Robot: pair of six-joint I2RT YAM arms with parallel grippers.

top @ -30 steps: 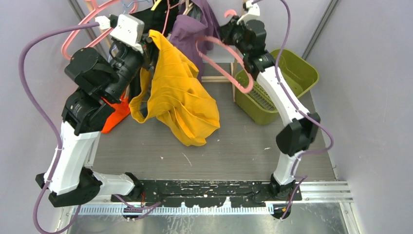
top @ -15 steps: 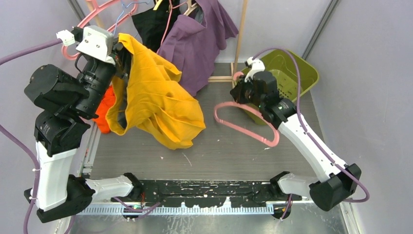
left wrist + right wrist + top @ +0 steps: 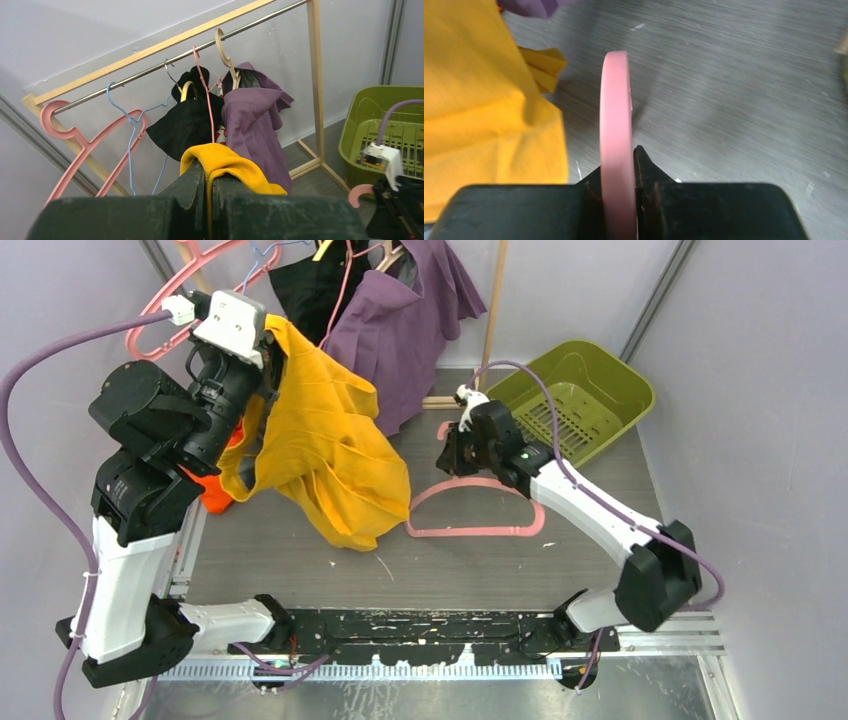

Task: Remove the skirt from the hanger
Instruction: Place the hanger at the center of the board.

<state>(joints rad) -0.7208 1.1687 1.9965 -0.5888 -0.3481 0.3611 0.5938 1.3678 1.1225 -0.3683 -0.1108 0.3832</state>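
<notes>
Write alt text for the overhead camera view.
The left tool holds the yellow skirt up, while the right tool grips the bare pink hanger down near the grey table. A green basket and clothes rail stand behind.

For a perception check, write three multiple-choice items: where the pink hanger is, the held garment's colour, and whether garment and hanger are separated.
1. Where is the pink plastic hanger in the right gripper?
A. Low over the grey table, between the yellow fabric skirt and the green slatted plastic basket
B. Inside the basket
C. Hidden under the skirt

2. What colour is the garment in the left gripper?
A. Purple
B. Yellow
C. Black

3. How do skirt and hanger stand?
A. Skirt hung on the hanger
B. Skirt wrapped round its hook
C. Skirt off the hanger, each in its own shut gripper

1A: the top view shows it down by the tabletop. 2B: yellow cloth is pinched in the left wrist view. 3C: the hanger's frame is bare.
</notes>
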